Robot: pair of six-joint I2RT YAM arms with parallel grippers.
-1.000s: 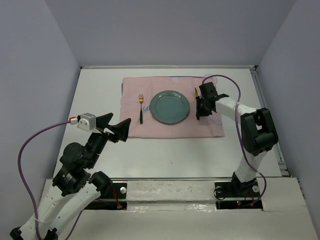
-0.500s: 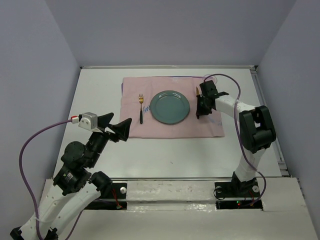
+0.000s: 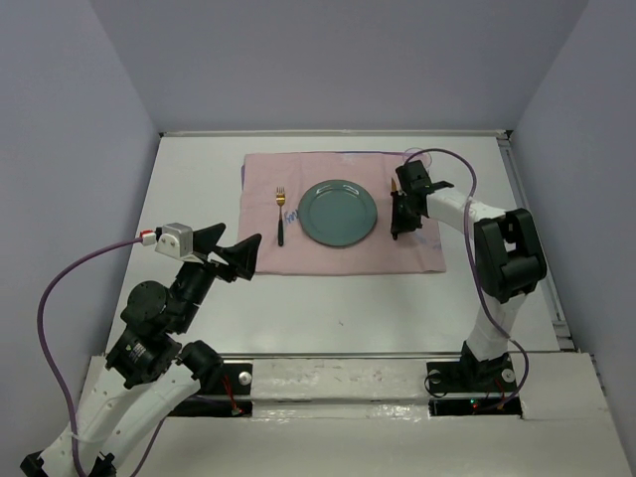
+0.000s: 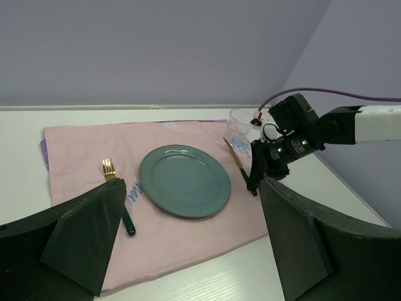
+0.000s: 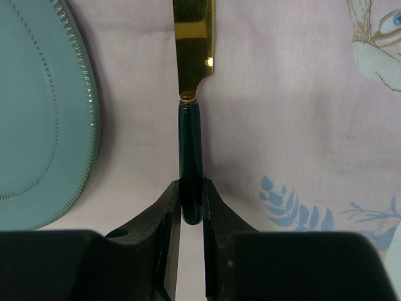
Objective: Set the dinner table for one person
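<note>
A teal plate [image 3: 338, 212] sits mid pink cloth [image 3: 328, 260] on the white dinner table [image 3: 199, 179]. A gold fork with a dark handle [image 3: 281, 215] lies left of the plate. My right gripper [image 3: 397, 225] is shut on the dark green handle end of a gold-bladed knife [image 5: 193, 75], low over the cloth just right of the plate [image 5: 37, 113]. The blade points to the far side. My left gripper [image 3: 235, 254] is open and empty, held above the table's near left part. In its own view the gripper [image 4: 191, 251] faces the plate [image 4: 185, 180] and fork [image 4: 113, 175].
A clear glass [image 4: 241, 125] stands on the cloth's far right corner, behind the right gripper. The cloth has small blue prints [image 5: 294, 204] near the knife. Grey walls close in the table at the back and sides.
My right gripper with the knife has stayed in about the same spot just right of the plate. The left arm has not moved.
</note>
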